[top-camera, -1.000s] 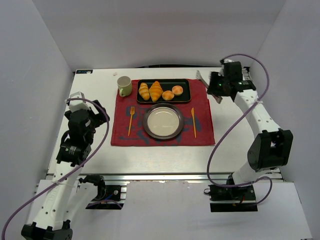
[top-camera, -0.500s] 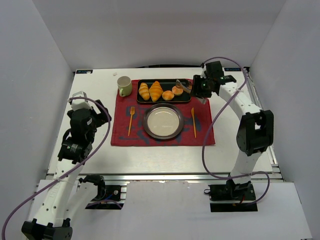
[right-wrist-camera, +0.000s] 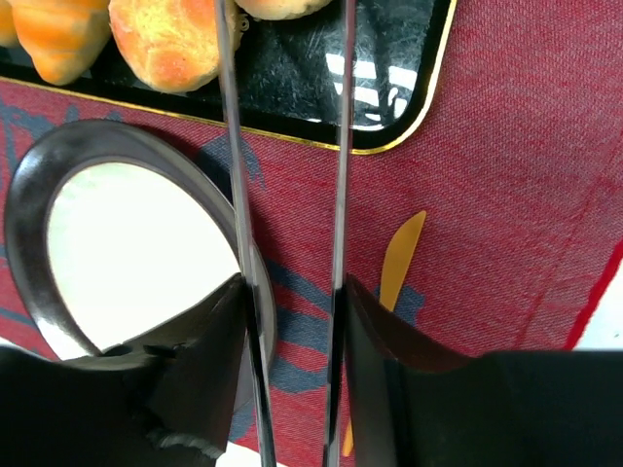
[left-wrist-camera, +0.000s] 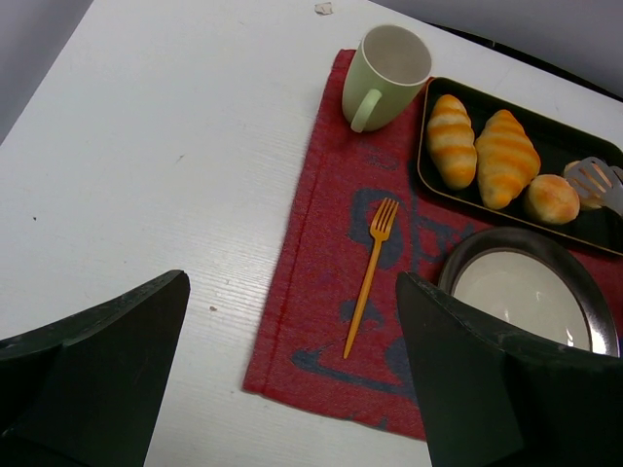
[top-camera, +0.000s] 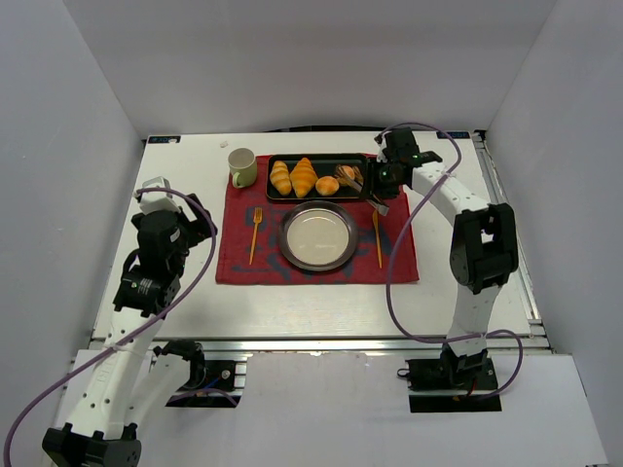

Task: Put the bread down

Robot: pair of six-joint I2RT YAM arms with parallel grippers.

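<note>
The bread, a golden-orange bun (top-camera: pixel 327 185), lies in the black tray (top-camera: pixel 321 161) beside two croissants; it also shows in the left wrist view (left-wrist-camera: pixel 552 197) and the right wrist view (right-wrist-camera: pixel 165 39). My right gripper (top-camera: pixel 378 191) (right-wrist-camera: pixel 292 292) is shut on metal tongs (right-wrist-camera: pixel 341 146). The tong tips (top-camera: pixel 348 176) reach into the tray's right part, around the paler bun (right-wrist-camera: pixel 282 8), just right of the bread. The plate (top-camera: pixel 284 236) (right-wrist-camera: pixel 29 204) sits empty in front of the tray. My left gripper (top-camera: pixel 198 220) (left-wrist-camera: pixel 292 389) is open and empty over the table's left side.
A red placemat (top-camera: pixel 394 255) lies under the tray and plate. An orange fork (top-camera: pixel 256 235) lies left of the plate and an orange knife (top-camera: pixel 378 243) right of it. A green mug (top-camera: pixel 242 167) stands left of the tray. Grey walls enclose the table.
My right arm has swung left from the table's back right corner, carrying the tongs over the tray's right end. The left arm has barely moved.
</note>
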